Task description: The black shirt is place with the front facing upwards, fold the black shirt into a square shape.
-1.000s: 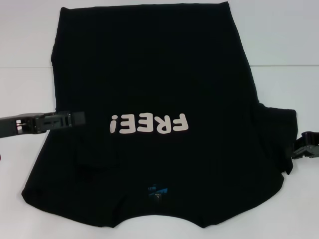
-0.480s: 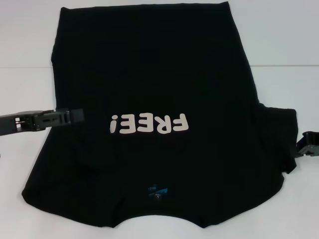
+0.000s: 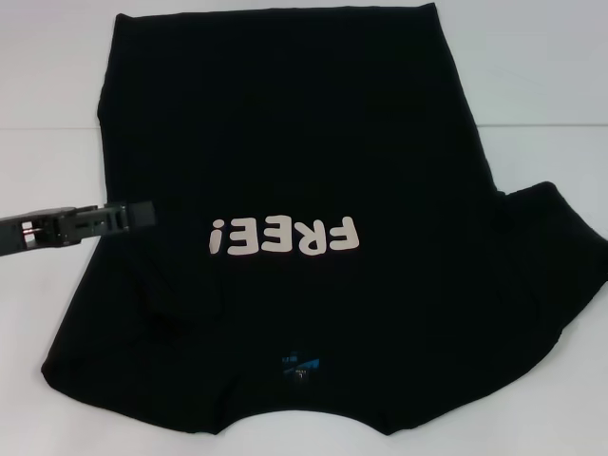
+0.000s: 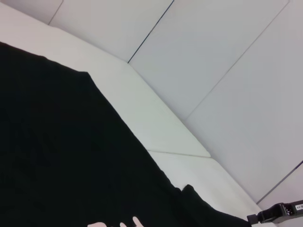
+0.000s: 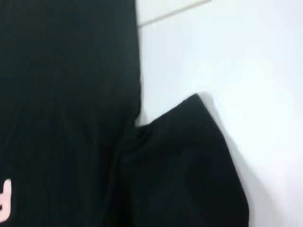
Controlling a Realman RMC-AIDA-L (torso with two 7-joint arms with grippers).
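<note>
My left gripper (image 3: 142,213) is still over the black shirt's (image 3: 285,133) left edge; I cannot tell its jaw state. My right gripper has left the head view.

black shirt (image 5: 66,94) body w/ sleeve (image 5: 189,165) lifted and pulled outward, white table (image 5: 236,56), pink lettering bit at edge

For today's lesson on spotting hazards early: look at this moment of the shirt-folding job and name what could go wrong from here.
1. The left sleeve of the black shirt is already folded in, while the right sleeve is held up by the right gripper, so the fold could end lopsided.
2. The left gripper sits over the folded edge; moving too low could drag the cloth.
3. The right gripper is outside the head view, so its approach is unconfirmed.
</note>
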